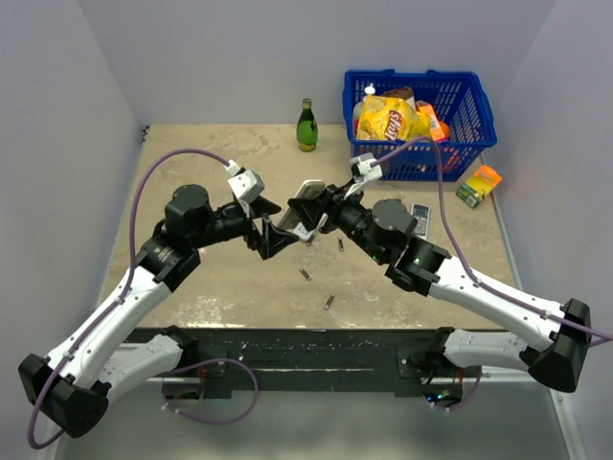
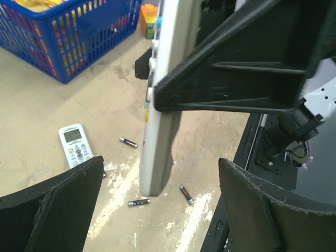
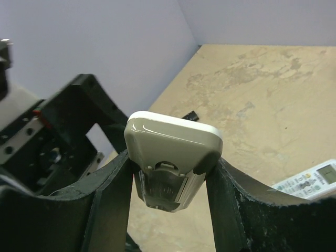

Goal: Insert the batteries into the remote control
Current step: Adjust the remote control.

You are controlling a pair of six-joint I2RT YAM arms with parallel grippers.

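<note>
Four batteries (image 1: 306,274) lie loose on the table (image 1: 211,287). None looks loaded yet, so all the work is left. The right gripper (image 3: 168,178) squeezes the remote (image 3: 173,137) up in the air. The left gripper (image 2: 160,168) is wide open and holds nothing.

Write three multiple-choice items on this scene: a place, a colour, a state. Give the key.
1. Where does the bottle stand in the top view? A left of the basket; B inside it; C at the near edge.
2. The basket's colour? A red; B blue; C grey.
3. The remote control is: A held by the right gripper; B lying in the basket; C beside the bottle.
Key: 1 A, it stands clear of the basket's left wall; 2 B, blue mesh walls; 3 A, the jaws clamp its sides in the right wrist view.
</note>
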